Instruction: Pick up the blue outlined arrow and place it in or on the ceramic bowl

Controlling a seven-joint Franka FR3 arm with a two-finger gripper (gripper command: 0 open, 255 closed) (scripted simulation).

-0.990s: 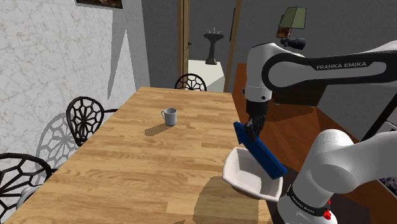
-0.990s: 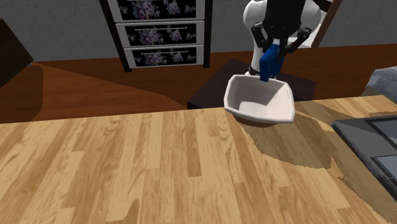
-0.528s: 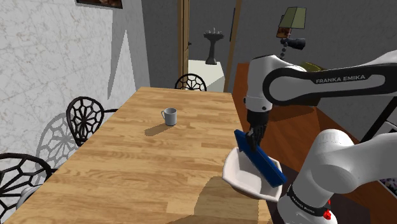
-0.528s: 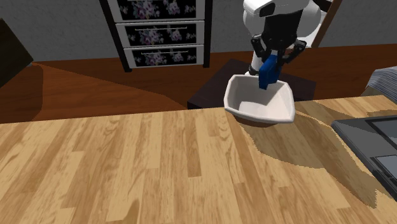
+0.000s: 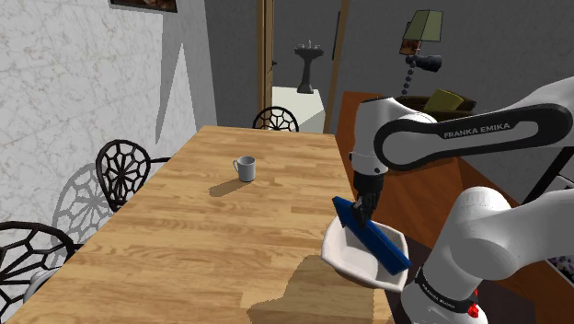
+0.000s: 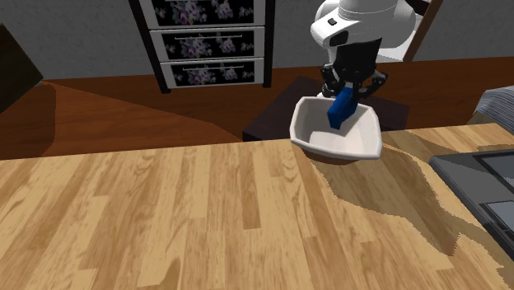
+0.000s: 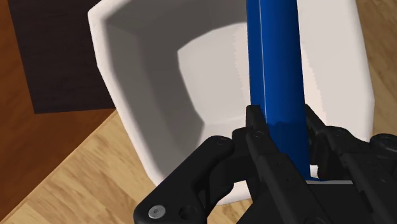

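Between the two fingers of the all-black gripper, a long, flat, dark blue arrow-shaped block is pinched by its faces near one end, and no gap is seen between pads and block in the wrist view. From that grip the block is slanted downward into a white, angular, glossy bowl. In the shoulder view its lower end is seen to reach across to the rim nearest the robot's stand; whether it rests on the bowl cannot be told. The bowl itself is set at the very edge of a light wooden plank table, and a small grey mug is stood well apart, farther up the table. Several failures can be foreseen. If the block is released while its weight is borne by the rim rather than by the floor of the bowl, it is likely to be pivoted over that rim and dropped off the table. If the gripper is lowered too far, the block may be driven against the bowl wall, and a bowl placed so near the edge could be tipped or pushed off. A skewed release could also be caused by one finger dragging on the block as the jaws are parted.
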